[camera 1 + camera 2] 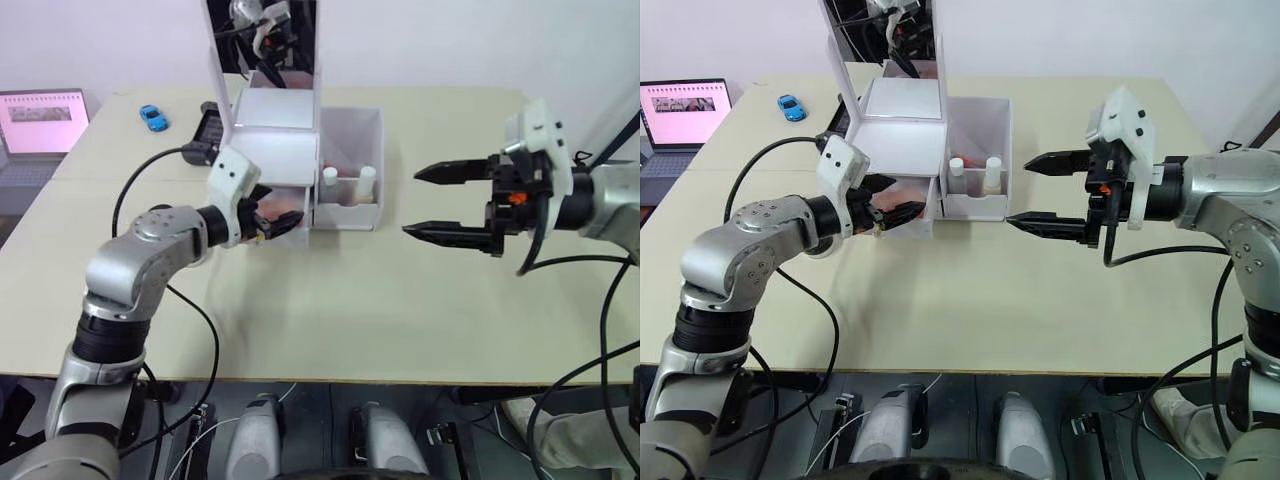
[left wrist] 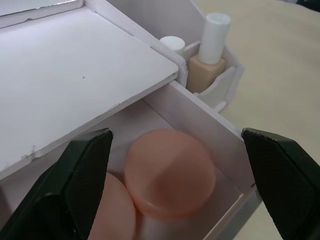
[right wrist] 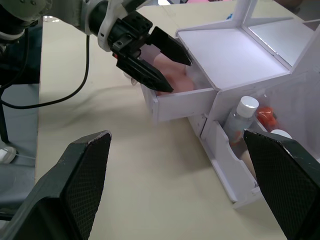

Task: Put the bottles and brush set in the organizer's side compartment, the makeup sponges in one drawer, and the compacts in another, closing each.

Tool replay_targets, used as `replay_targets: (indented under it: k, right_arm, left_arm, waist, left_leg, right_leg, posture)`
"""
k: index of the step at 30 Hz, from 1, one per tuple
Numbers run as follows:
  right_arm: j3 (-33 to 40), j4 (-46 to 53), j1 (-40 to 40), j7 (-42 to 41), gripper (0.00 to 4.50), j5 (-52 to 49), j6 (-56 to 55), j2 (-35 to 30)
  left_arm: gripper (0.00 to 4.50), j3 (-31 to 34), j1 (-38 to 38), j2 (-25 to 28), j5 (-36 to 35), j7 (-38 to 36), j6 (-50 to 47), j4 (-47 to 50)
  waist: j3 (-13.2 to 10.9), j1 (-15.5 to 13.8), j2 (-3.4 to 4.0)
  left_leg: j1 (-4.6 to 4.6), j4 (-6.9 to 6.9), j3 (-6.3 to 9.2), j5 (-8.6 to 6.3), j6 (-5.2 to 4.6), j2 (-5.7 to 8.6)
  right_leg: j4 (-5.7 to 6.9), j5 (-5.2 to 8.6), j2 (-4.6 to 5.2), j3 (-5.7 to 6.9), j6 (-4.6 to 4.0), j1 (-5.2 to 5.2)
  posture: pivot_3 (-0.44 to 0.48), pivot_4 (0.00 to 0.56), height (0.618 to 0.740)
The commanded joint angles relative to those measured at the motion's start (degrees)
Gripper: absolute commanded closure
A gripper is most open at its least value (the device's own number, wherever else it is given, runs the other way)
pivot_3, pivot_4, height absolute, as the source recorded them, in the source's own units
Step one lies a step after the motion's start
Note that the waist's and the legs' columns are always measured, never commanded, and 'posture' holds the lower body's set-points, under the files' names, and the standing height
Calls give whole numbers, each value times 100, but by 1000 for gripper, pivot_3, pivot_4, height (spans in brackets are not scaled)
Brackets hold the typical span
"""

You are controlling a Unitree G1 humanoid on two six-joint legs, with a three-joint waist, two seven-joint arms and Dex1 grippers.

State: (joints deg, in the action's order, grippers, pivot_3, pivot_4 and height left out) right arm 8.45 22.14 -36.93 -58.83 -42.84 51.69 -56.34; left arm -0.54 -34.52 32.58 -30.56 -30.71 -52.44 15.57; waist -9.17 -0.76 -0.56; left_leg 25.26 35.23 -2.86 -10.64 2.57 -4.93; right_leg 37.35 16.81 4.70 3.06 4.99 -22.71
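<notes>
With bottles (image 1: pixel 347 180) already standing in the side compartment (image 1: pixel 374 135), both makeup sponges (image 2: pixel 170 172) lie in the open drawer (image 3: pixel 185 102), not yet closed; compacts out of sight. Left gripper (image 1: pixel 268 218) and right gripper (image 1: pixel 447 203): fingers spread wide, empty.

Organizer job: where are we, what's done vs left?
Done: bottles stand in the side compartment; both makeup sponges lie in the open drawer.
In hand: nothing held. The left gripper is open at that drawer; the right gripper hangs open beside the organizer.
Left: close that drawer. Compacts and brush set: can't tell.
</notes>
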Motion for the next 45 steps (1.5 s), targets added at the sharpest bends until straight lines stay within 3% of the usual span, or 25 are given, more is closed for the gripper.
replay_targets:
  k: [1,7,12,15,22,29,45]
  right_arm:
    - [79,1,-84,-36,0,22,-146,-103]
    - [-177,-255,-323,-241,0,125,-364,-71]
    - [-470,-655,-707,-515,0,291,-633,56]
    - [-682,-931,-1003,-635,0,423,-794,204]
    - [-979,-1334,-1498,-867,0,632,-921,409]
    - [-950,-1283,-1536,-853,0,750,-837,388]
    - [-424,-652,-1145,-451,0,557,-357,76]
  left_arm:
    - [42,443,-68,188,-196,-116,-1,413]
    - [42,1494,512,655,-825,-599,240,1059]
    - [42,2529,2004,1113,-1164,-1198,502,1623]
    - [940,2803,2932,977,-1107,-1247,800,1795]
    - [4484,2500,3692,170,-691,-545,1536,1918]
    - [4484,1546,3131,-391,113,212,1884,1299]
    - [4484,897,1691,-726,691,395,2390,-114]
  waist:
    - [0,1,0]
    - [0,28,0]
    - [0,37,1]
    - [0,29,2]
    - [0,-11,-1]
    - [1,-5,1]
    - [1,-1,0]
  left_leg:
    - [0,0,0,0,0,0]
    - [-1,-3,-2,0,0,-1]
    - [-1,-5,-3,0,0,-1]
    - [-2,-4,-3,0,1,-1]
    - [1,-2,-4,-1,1,0]
    - [0,-4,-4,0,1,-1]
    - [0,-3,-3,0,0,-1]
  right_leg:
    - [0,0,0,0,0,0]
    - [0,0,0,-3,0,-4]
    - [-1,1,0,-4,-1,-6]
    - [-1,1,1,-3,-2,-4]
    - [-6,2,6,0,-5,0]
    - [0,0,2,-1,-2,-2]
    - [1,0,1,1,-1,-2]
  posture:
    - [0,150,740]
    - [0,150,740]
    - [0,150,740]
    - [0,150,740]
    - [0,150,740]
    - [0,150,740]
    - [0,150,740]
